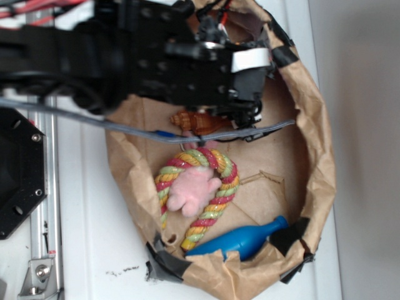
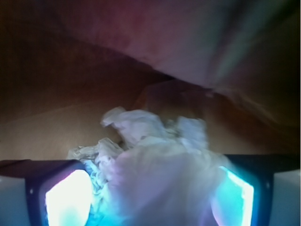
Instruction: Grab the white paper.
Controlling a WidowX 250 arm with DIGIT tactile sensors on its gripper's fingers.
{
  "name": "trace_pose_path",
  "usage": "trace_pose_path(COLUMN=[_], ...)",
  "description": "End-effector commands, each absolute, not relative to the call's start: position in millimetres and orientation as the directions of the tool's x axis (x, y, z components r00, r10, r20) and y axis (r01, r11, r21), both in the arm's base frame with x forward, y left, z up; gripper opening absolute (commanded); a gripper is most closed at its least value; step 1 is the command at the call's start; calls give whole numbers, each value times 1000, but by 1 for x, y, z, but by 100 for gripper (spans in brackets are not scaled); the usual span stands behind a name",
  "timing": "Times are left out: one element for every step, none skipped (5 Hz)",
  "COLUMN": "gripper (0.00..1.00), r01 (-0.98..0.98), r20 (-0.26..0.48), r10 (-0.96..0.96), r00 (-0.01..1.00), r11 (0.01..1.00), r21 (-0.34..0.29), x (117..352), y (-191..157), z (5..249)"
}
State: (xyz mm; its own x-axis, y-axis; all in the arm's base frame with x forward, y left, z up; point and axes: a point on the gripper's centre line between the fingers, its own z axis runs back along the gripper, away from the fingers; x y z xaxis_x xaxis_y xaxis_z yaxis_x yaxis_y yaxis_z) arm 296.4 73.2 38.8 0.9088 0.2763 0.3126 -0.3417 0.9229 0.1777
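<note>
While the arm is reaching down into the brown paper bag [image 1: 322, 181], the exterior view is showing only its black bulk over the bag's upper part; the white paper itself is hidden there beneath the gripper [image 1: 247, 115]. Seen from the wrist, the white paper [image 2: 155, 160] is sitting directly between the two fingers [image 2: 68, 197], bulging up in the middle of the gap and spilling a little forward and to the left against the bag's brown floor. Both pads are showing at either side of the wad, pressing at or very near its flanks; the jaws are standing partly apart with the paper filling the space, but whether they are already clamping it cannot be told. No offset is left to correct: the wad is lying dead centre, slightly ahead of the fingertips, irregular and without a clear long axis. Closing further looks like the move in hand, and the soft crumple will probably compress before it holds. Elsewhere in the bag, well apart from the gripper, a pink plush toy [image 1: 192, 190] is lying inside a coloured rope ring [image 1: 222, 200], a blue bottle [image 1: 247, 240] near the lower rim, and a brown seashell [image 1: 194, 122] just beside the arm.
</note>
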Motion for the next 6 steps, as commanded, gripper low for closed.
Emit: trace_pose_path(gripper=[0, 0, 0, 0, 0, 0], r01=[-398, -393, -388, -356, -311, -261], r20=[324, 341, 346, 323, 273, 177], r10=[347, 338, 339, 339, 321, 278], r00=[880, 877, 874, 884, 907, 944], r11=[912, 914, 918, 934, 947, 959], r21=[103, 106, 79, -5, -81, -113], x=[310, 308, 306, 306, 310, 309], y=[81, 76, 70, 53, 23, -1], z=[51, 58, 72, 102, 152, 196])
